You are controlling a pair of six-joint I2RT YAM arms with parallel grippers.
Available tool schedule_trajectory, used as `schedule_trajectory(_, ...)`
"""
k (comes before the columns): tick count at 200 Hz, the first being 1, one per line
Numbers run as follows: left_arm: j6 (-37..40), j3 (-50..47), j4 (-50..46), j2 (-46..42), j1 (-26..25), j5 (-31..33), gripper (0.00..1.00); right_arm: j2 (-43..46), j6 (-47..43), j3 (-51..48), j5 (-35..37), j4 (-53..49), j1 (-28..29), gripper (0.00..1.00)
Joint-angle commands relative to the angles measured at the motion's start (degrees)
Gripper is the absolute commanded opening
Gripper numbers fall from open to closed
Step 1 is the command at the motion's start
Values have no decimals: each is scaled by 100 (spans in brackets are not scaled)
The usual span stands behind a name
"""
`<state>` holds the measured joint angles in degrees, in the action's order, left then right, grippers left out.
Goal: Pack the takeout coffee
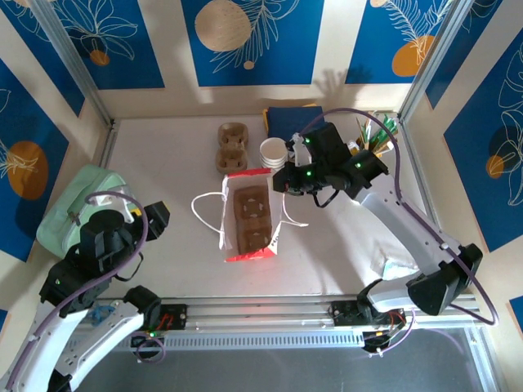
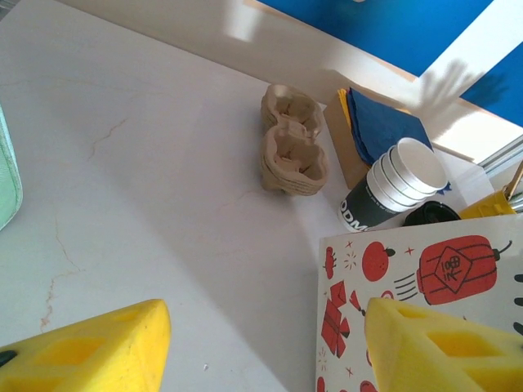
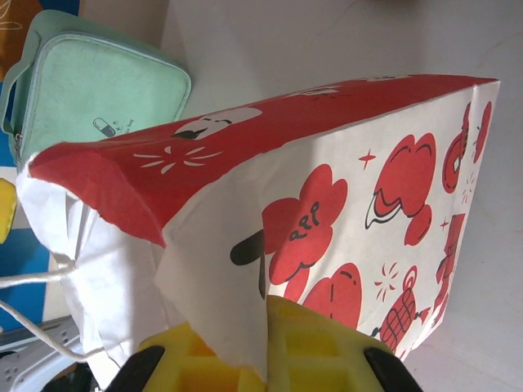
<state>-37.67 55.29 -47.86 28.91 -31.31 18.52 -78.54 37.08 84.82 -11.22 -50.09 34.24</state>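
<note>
Pinching the rim of the paper bag (image 3: 351, 204), right gripper (image 3: 265, 347) was clamped shut; left gripper (image 2: 268, 347) sat wide open, empty.

Robot lab cell dressed up as a takeout coffee counter.

Reads as a test rig rather than a real café: walled in by bare aluminium posts (image 1: 72, 64) holding blue leaf-print panels (image 1: 286, 49), with a slotted aluminium rail (image 1: 261, 314) along the near edge of the white tabletop (image 1: 163, 155), a left arm (image 1: 90, 245) and a right arm (image 1: 409, 229) bolted to it, and purple cables (image 1: 353, 110) looping loose. Borrows its café look from props: a red-and-white paper bag (image 1: 248, 172) mid-tabletop, pulp cup carriers (image 1: 232, 147), a stack of paper cups (image 1: 273, 151), blue napkins (image 1: 290, 118) and a yellow cup of sticks (image 1: 372, 139) toward the far edge, a mint-green pouch (image 1: 78, 204) at the left edge.
</note>
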Motion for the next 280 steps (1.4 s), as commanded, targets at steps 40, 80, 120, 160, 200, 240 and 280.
schedule_trajectory(40, -221, -167, -1, 58, -51, -68, 64, -484, -172, 283, -919, -375, -550, 0)
schedule_trajectory(80, -184, -115, 14, 130, -45, -57, 64, -907, -477, 763, -918, -880, -792, 0)
schedule_trajectory(120, -206, -132, 22, 146, -42, -59, 64, -1253, -693, 1127, -991, -1335, -1094, 0)
schedule_trajectory(160, -168, -71, 22, 183, -42, -59, 64, -1627, -967, 1570, -1067, -1836, -1363, 0)
schedule_trajectory(200, -170, -71, 57, 221, -44, -45, 64, -1930, -1115, 1887, -812, -2137, -1446, 4)
schedule_trajectory(240, -197, -53, 93, 274, -48, -75, 64, -2105, -1279, 2162, -589, -2264, -1481, 7)
schedule_trajectory(280, -191, -36, 51, 275, -46, -84, 64, -2238, -1420, 2401, -442, -2289, -1475, 19)
